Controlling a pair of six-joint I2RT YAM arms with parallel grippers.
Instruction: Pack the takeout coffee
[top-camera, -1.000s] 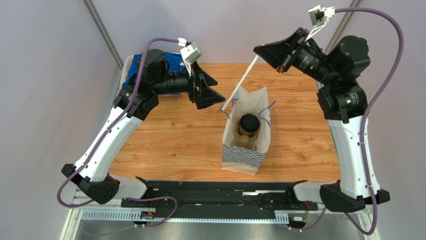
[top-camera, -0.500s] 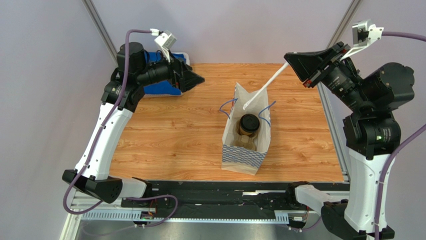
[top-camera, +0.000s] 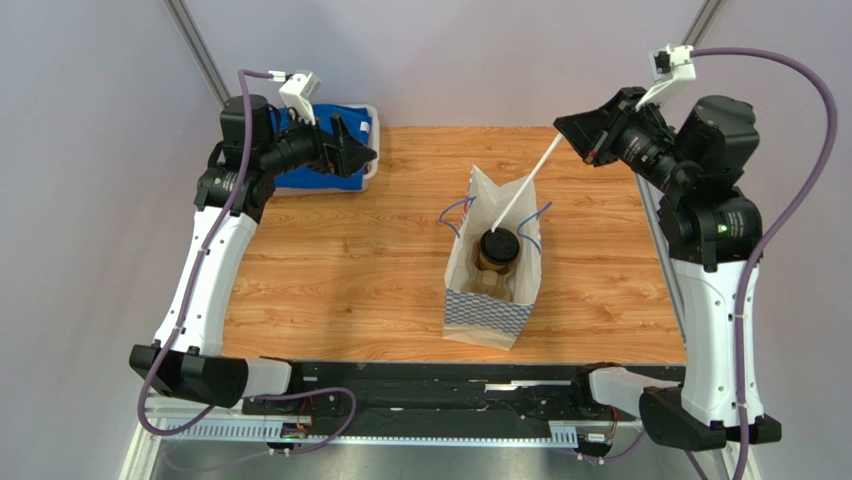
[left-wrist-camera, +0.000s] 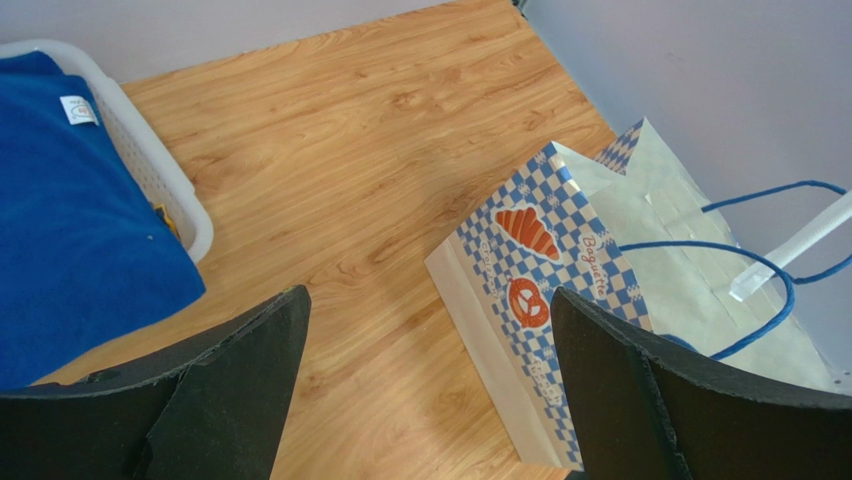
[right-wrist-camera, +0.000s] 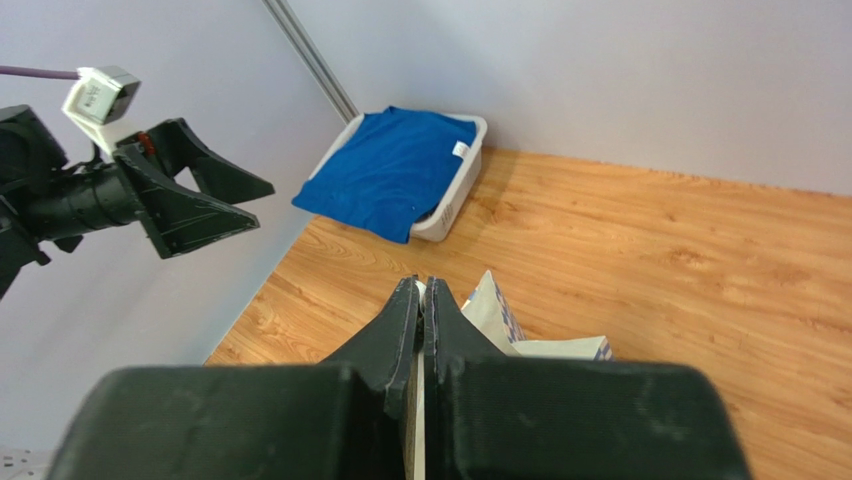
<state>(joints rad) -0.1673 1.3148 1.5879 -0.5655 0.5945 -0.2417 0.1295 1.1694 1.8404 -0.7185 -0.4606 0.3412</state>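
Note:
The takeout coffee (top-camera: 497, 247), a tan cup with a black lid, stands inside the upright blue-checked paper bag (top-camera: 487, 318) at mid table. My right gripper (top-camera: 564, 127) is shut on the thin white straw (top-camera: 525, 187), which slants down into the bag's mouth, its tip near the lid. In the right wrist view the fingers (right-wrist-camera: 421, 285) are pressed together on the straw above the bag (right-wrist-camera: 497, 310). My left gripper (top-camera: 372, 155) is open and empty at the far left, well away from the bag. The left wrist view shows the bag (left-wrist-camera: 560, 260) and straw (left-wrist-camera: 795, 245); the cup is hidden there.
A white basket (top-camera: 368, 172) holding a blue cloth (top-camera: 300, 178) sits at the far left corner, under the left wrist; it also shows in the left wrist view (left-wrist-camera: 150, 170) and the right wrist view (right-wrist-camera: 455, 200). Blue bag handles (top-camera: 455, 215) stick up.
My left arm has drawn back from the bag to the far left over the basket. My right gripper has swung the straw's lower end from left of the bag into its mouth.

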